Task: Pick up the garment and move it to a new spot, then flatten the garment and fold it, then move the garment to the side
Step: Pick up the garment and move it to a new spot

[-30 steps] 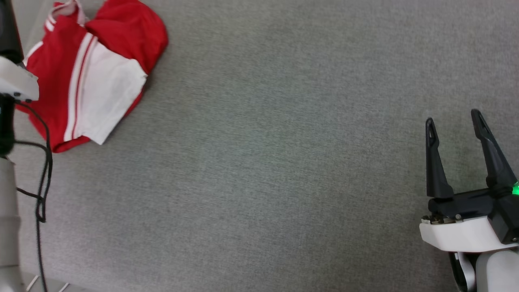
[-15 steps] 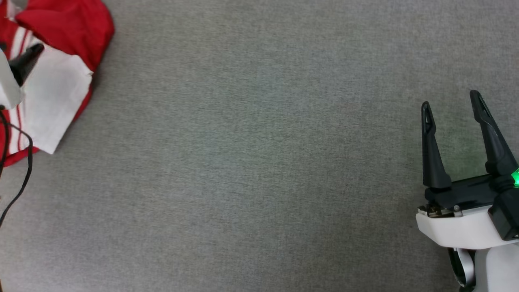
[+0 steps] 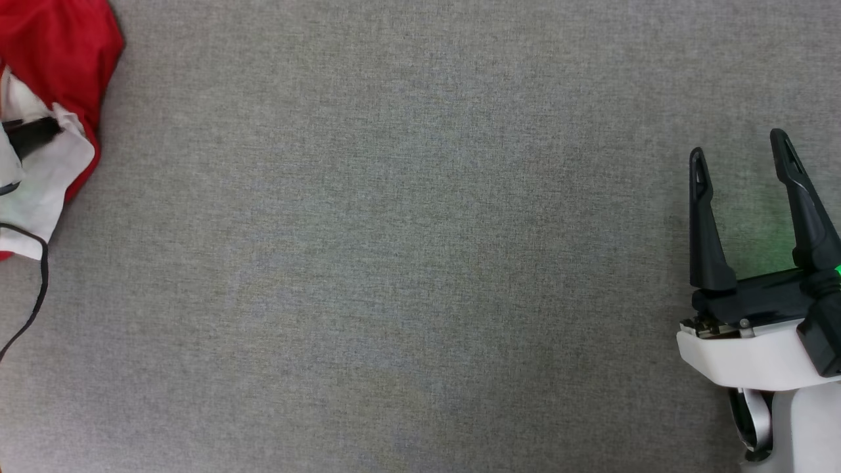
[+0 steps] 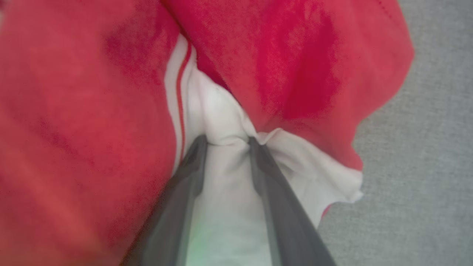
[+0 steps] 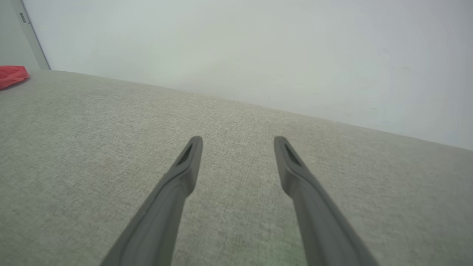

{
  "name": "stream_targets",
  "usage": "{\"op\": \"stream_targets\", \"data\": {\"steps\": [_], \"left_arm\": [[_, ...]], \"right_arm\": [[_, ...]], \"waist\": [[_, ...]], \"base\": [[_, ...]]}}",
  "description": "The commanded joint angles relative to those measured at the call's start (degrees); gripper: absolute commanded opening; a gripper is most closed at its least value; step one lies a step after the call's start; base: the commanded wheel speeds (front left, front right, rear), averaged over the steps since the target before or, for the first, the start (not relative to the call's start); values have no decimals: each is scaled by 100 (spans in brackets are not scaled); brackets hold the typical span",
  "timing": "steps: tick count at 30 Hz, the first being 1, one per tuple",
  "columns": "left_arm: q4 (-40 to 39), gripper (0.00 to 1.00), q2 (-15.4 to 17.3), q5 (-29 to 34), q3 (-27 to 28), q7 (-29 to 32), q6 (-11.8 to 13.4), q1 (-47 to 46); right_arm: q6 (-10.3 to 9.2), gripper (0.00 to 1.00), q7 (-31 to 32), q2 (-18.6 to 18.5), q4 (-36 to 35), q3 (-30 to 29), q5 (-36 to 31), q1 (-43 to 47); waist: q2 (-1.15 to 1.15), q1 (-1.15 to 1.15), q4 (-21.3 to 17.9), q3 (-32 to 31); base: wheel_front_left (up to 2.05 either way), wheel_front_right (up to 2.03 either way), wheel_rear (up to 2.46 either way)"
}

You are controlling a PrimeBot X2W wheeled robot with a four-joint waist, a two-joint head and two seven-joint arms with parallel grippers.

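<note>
Pinching a fold of white sleeve cloth with the left gripper [image 4: 227, 139], right at the fingertips. Shows jaws drawn partway in, pressed against either side of the puckered white fabric. Has hold of the garment [image 4: 295, 55] and nothing else. Bunches red cloth up on both sides of the fingers in the left wrist view, with a thin red stripe on white running up beside one of them and a loose white edge spilling toward the grey surface [image 4: 425, 166].

Over to the head view now: lies crumpled at the far left edge, red above, white below, well apart from the right gripper [image 3: 737, 144]. Catches one dark finger [image 3: 33, 131] lying across the white cloth there, and a black cable [image 3: 41, 282] curving down below it.

Hangs at the lower right, that right gripper, fingers spread wide, gripping nothing, just bare grey fabric between them. Confirms it from the right wrist view: same wide gap, pale wall [image 5: 258, 48] behind, and a sliver of red far off at the left edge. Cannot tell whether those tips touch the surface.
</note>
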Motion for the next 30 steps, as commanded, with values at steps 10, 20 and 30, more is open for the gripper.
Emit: {"op": "stream_targets", "data": {"steps": [10, 20, 30], "left_arm": [[-376, 0, 365, 97, -386, -570, 9, -235], [-1797, 0, 763, 170, -987, -758, 9, -624], [-3024, 0, 401, 275, -1802, -438, 9, -1083]], "right_arm": [[-2, 100, -14, 38, 161, 64, 116, 46], [-2, 100, -14, 53, 329, 43, 473, 304], [-2, 100, -14, 55, 402, 78, 799, 392]], "waist": [[0, 1, 10, -666], [0, 1, -110, -1475], [0, 1, -832, -1811]], "base": [[0, 0, 0], [0, 0, 0], [0, 0, 0]]}}
